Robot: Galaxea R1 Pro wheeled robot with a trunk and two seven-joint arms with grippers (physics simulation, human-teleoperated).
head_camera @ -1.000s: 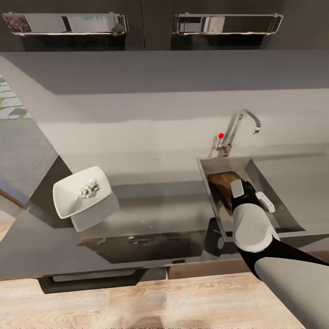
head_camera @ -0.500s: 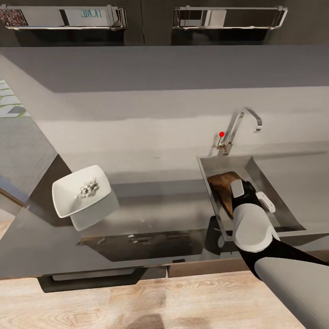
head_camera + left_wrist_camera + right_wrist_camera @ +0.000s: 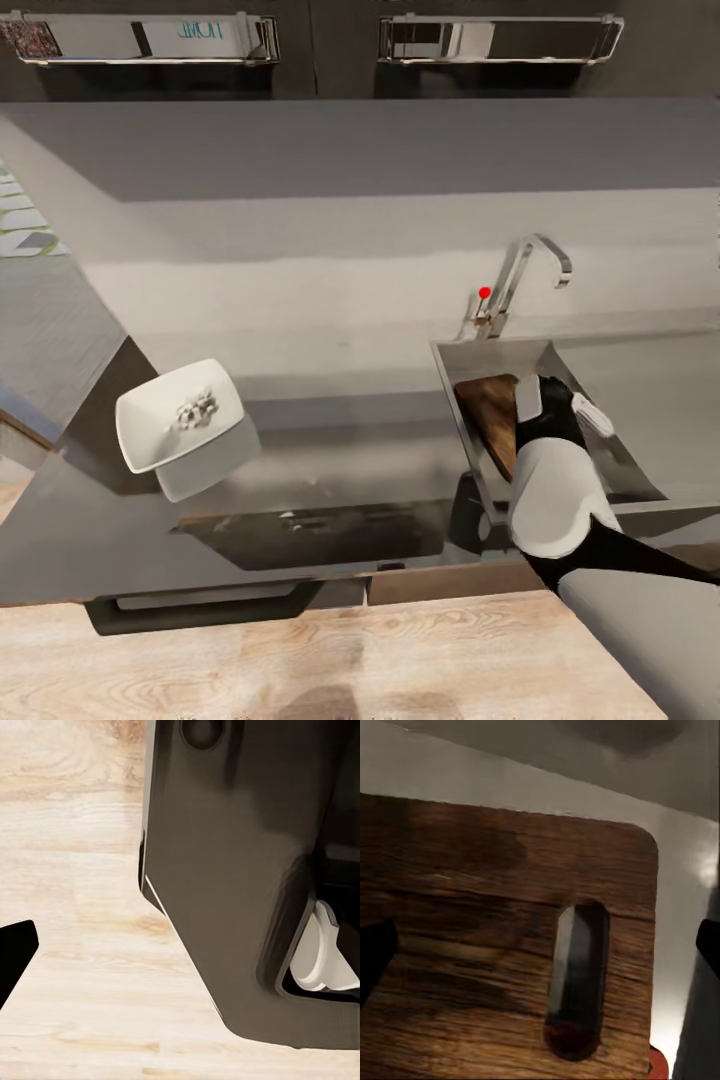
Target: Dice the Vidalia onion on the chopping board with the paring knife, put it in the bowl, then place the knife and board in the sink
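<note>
The chopping board lies tilted inside the sink, against its left wall. My right gripper hangs open just above it, holding nothing. In the right wrist view the board sits close below, handle slot toward the fingers, which are spread wide. A bit of red peeks out at the board's corner; I cannot tell if it is the paring knife. The white bowl stands on the countertop at left with diced onion inside. My left gripper's fingertip hangs over the floor.
The chrome tap with its red knob rises behind the sink. Steel handles of wall cabinets run along the top. The drainboard extends right of the basin. The robot's dark base stands on the wooden floor.
My right gripper has shifted a little back and to the right over the board, and its wrist has turned. The board and bowl stay where they were.
</note>
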